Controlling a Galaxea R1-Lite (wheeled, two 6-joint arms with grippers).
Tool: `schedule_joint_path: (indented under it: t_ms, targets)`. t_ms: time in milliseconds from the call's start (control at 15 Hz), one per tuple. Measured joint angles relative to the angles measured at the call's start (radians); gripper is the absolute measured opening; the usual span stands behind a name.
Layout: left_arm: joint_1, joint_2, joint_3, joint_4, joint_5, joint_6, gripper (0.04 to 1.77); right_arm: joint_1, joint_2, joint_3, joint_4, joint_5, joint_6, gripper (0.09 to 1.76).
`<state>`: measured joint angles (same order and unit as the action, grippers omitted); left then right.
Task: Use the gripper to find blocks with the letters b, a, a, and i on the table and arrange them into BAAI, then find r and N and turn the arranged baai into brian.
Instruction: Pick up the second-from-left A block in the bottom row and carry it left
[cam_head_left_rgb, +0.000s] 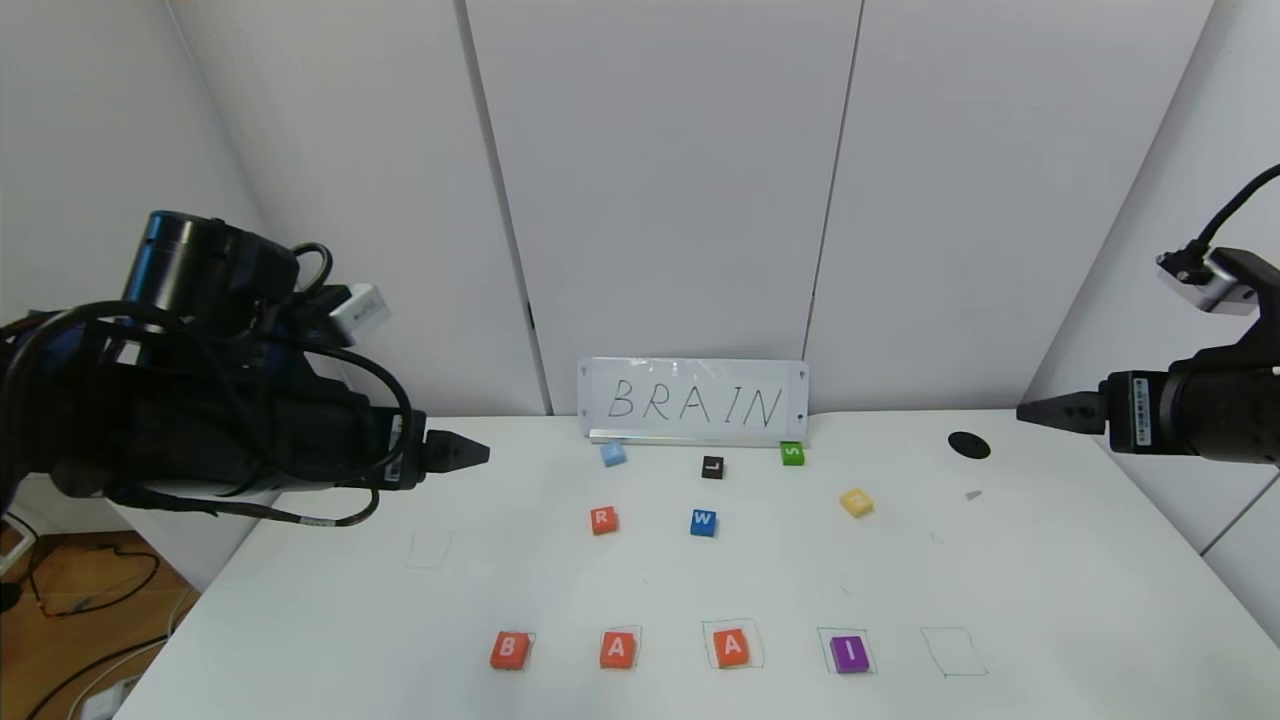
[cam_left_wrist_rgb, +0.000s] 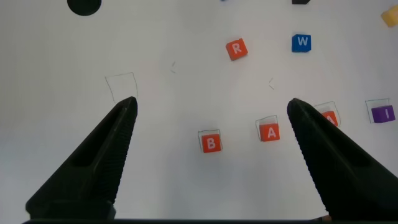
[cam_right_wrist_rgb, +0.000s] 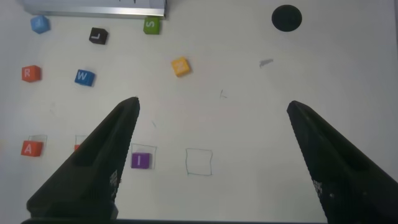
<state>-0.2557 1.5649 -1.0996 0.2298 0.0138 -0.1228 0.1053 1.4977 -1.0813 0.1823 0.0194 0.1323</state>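
On the white table a front row stands in pen squares: orange-red B, A, A and purple I. The orange-red R block and the yellow N block lie farther back. My left gripper hovers high over the left side, open and empty; its view shows B, A, R and I. My right gripper hovers high at the right, open and empty; its view shows I, N and R.
A BRAIN sign stands at the back. In front of it lie pale blue, black L, green S and blue W blocks. An empty pen square lies right of I, another at the left. A black hole sits back right.
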Motion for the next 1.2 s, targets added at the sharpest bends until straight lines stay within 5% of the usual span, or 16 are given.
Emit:
schedule_joint_path:
  t_ms: [400, 867, 1200]
  targets:
    - [-0.054, 0.064, 0.003, -0.002, 0.14, -0.009, 1.72, 0.003, 0.014, 0.002, 0.0, 0.0, 0.0, 1.71]
    - [-0.109, 0.072, -0.049, 0.02, 0.212, -0.032, 1.72, 0.003, 0.015, 0.003, -0.001, 0.0, -0.001, 1.71]
    - [-0.219, 0.087, -0.046, 0.031, 0.217, -0.096, 1.72, 0.003, 0.015, 0.004, -0.001, 0.0, 0.0, 1.71]
